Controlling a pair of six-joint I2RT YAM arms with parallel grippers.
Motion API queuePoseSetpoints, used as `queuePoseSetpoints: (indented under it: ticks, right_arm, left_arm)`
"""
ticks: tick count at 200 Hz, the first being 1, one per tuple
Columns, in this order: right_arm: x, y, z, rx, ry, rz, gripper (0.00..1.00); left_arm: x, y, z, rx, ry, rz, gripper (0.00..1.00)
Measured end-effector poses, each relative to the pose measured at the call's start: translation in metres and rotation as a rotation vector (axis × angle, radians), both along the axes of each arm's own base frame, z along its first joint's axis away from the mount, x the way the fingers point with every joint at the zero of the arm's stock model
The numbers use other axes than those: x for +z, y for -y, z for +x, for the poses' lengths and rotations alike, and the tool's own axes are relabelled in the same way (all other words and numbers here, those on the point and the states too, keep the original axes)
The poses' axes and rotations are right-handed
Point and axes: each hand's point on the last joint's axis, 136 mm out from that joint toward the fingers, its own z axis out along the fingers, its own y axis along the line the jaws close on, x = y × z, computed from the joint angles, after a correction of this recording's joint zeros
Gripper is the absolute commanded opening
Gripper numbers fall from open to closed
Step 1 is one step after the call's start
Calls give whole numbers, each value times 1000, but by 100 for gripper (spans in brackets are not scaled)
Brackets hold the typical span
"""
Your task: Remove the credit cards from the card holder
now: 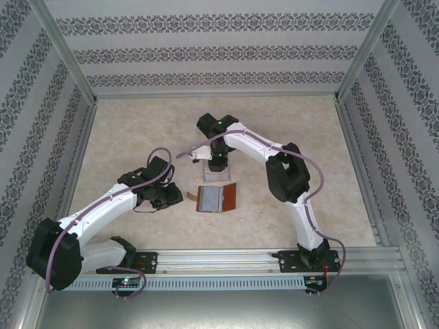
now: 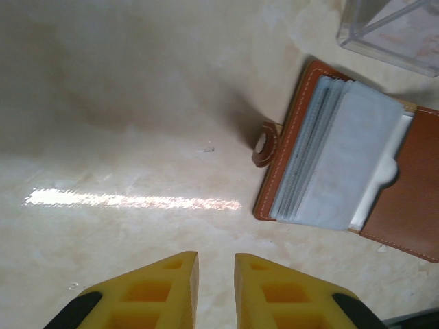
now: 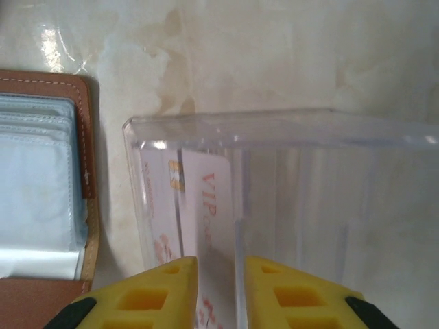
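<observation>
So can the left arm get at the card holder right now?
Probably yes: the card holder lies open on the table just ahead of the left gripper, with nothing between them.

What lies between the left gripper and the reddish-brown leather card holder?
Bare pale tabletop with a glare streak, in the left wrist view, separates the left gripper from the reddish-brown leather card holder.
</observation>
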Motion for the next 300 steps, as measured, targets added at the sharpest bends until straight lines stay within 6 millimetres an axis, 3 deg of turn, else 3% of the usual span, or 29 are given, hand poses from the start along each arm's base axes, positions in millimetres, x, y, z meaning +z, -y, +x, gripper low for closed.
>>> queuePoseSetpoints:
  ticks: [53, 84, 122, 159, 212, 300]
  right_arm:
    - [51, -1, -6, -278, 121, 170, 30]
    - [63, 3, -10, -571, 105, 274, 27]
    - [52, 15, -25, -946, -24, 330, 20]
    - [33, 7, -57, -1192, -252, 377, 22]
    - [18, -21, -84, -1324, -437, 443, 24]
    - [5, -36, -92, -1419, -533, 458, 22]
  left_arm:
    - [0, 23, 22, -25, -15, -50, 19]
    - [-3, 42, 40, -58, -22, -95, 18]
    - [-14, 60, 51, -89, -47, -148, 16]
    - [-23, 68, 53, -104, -72, -175, 14]
    - [-40, 69, 49, -127, -106, -163, 10]
    - [-62, 63, 36, -145, -147, -149, 8]
